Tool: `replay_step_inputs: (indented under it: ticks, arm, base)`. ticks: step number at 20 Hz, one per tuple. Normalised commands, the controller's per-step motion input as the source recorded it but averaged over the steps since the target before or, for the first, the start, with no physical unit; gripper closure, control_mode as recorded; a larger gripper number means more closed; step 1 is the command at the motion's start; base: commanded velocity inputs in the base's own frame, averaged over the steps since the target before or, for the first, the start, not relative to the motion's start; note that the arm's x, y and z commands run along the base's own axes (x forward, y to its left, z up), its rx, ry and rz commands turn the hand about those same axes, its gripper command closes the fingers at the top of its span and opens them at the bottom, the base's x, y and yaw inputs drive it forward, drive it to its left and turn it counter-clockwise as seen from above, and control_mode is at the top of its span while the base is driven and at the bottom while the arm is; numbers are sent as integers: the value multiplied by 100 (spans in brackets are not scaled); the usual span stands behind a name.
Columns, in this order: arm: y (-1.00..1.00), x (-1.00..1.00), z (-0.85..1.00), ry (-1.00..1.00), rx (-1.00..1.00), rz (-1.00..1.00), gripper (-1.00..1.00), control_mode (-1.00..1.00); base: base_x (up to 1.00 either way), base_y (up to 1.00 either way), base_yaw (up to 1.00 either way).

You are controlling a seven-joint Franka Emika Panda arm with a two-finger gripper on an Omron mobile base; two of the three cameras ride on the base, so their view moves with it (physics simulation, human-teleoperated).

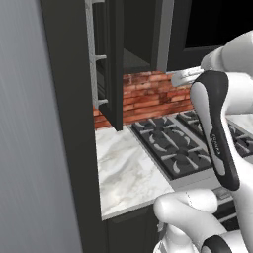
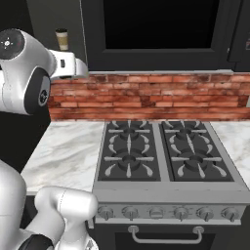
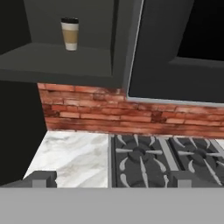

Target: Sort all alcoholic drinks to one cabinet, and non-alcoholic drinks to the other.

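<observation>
One non-alcoholic drink, a tan paper coffee cup (image 3: 70,34) with a dark lid, stands upright on the shelf of the open upper cabinet (image 3: 57,61). In the right base view the same cup (image 2: 62,39) peeks out above my arm's wrist. My gripper (image 3: 113,178) is open, its two fingertips (image 3: 43,177) spread wide with nothing between them. It hangs over the counter, below the cup and well short of it. The alcoholic drinks are out of view.
The cabinet door (image 1: 116,74) stands open over the marble counter (image 2: 68,151). A gas stove (image 2: 161,156) sits to the right, with a brick backsplash (image 2: 146,97) behind it and a dark panel (image 2: 161,29) above. A tall grey wall (image 1: 29,148) bounds the left.
</observation>
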Motion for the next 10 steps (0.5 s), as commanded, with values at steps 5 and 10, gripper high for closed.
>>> replay_step_inputs:
  ticks: [5,10]
  arm:
    - [-24,-54,0,0,0,-8,-100,-100]
    - [-5,-47,0,0,0,-9,-100,-100]
  base:
    - [0,0,0]
    - [0,0,0]
